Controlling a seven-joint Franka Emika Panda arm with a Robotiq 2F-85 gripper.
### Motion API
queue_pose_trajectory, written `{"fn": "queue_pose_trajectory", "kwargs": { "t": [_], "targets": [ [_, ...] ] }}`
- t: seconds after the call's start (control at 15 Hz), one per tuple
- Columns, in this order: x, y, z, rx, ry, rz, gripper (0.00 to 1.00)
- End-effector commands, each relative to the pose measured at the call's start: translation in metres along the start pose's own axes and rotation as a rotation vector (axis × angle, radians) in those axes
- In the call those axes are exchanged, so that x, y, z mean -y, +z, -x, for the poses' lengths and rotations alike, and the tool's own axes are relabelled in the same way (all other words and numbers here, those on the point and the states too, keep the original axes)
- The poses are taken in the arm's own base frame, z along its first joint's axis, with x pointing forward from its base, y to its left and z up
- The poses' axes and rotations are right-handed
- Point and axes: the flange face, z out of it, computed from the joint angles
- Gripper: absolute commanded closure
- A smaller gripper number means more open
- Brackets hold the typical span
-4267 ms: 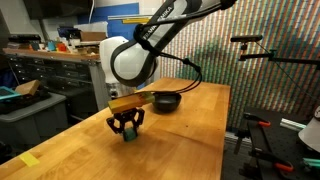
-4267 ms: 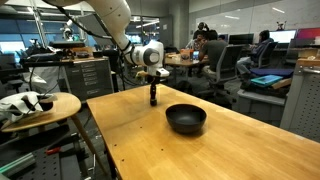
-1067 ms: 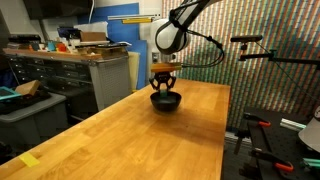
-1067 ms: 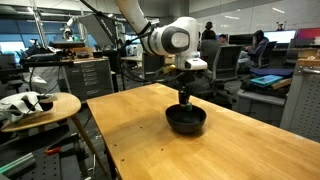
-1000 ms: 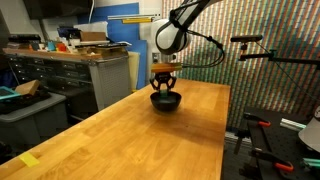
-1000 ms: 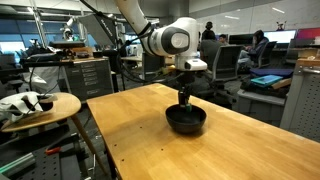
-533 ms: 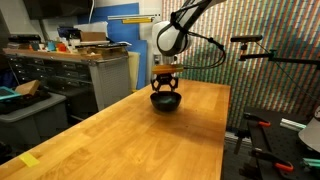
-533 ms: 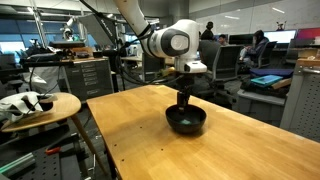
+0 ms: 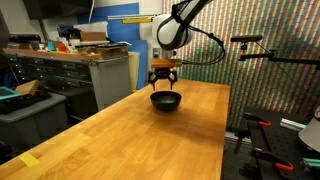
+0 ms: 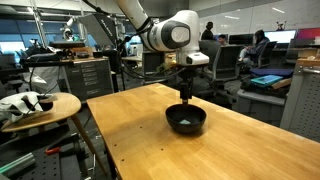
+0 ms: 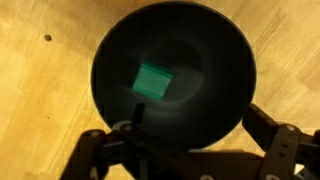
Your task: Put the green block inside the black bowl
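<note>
— Open-plan workshop and office: a pale wooden bench (image 9: 120, 140) fills the middle, and grey drawer cabinets (image 9: 55, 75) stand behind and to one side of the black bowl (image 9: 166, 101) in an exterior view. What else is around it?

— Desks and seated people (image 10: 212, 50) are well behind the bowl. A round wooden side table (image 10: 65, 103) stands off the bench's edge, carrying a white object (image 10: 22, 102). A shimmering patterned wall (image 9: 270, 90) rises beyond the bench in an exterior view.

— And the bench top?

— Smooth, lightly glossy wood grain. The bowl stands toward its far end. A flat yellow piece (image 9: 30, 160) lies at the near corner, well apart from the bowl. The wrist view shows a small dark spot (image 11: 47, 39) on the wood outside the bowl's rim.

— The hand?

— The hand (image 10: 185, 93) hangs straight above the bowl, clear of it. In the wrist view its fingers (image 11: 283, 148) are spread wide, with nothing between them.

— The green block?

— The green block (image 11: 152, 81) lies inside the bowl on its dark floor, slightly off centre and turned at an angle.
</note>
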Motion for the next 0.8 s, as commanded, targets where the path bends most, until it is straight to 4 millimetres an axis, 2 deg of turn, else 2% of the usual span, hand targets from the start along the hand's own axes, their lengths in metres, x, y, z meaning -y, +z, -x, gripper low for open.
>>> {"fn": "queue_pose_trajectory", "kwargs": {
  "t": [0.0, 0.6, 0.67, 0.73],
  "targets": [
    [0.001, -0.041, -0.001, -0.046, -0.065, -0.007, 0.00],
    [0.014, -0.108, 0.017, -0.100, -0.391, 0.096, 0.00],
    [0.014, -0.087, 0.013, -0.094, -0.317, 0.074, 0.00],
    [0.015, -0.093, 0.015, -0.094, -0.343, 0.080, 0.00]
  ]
}}
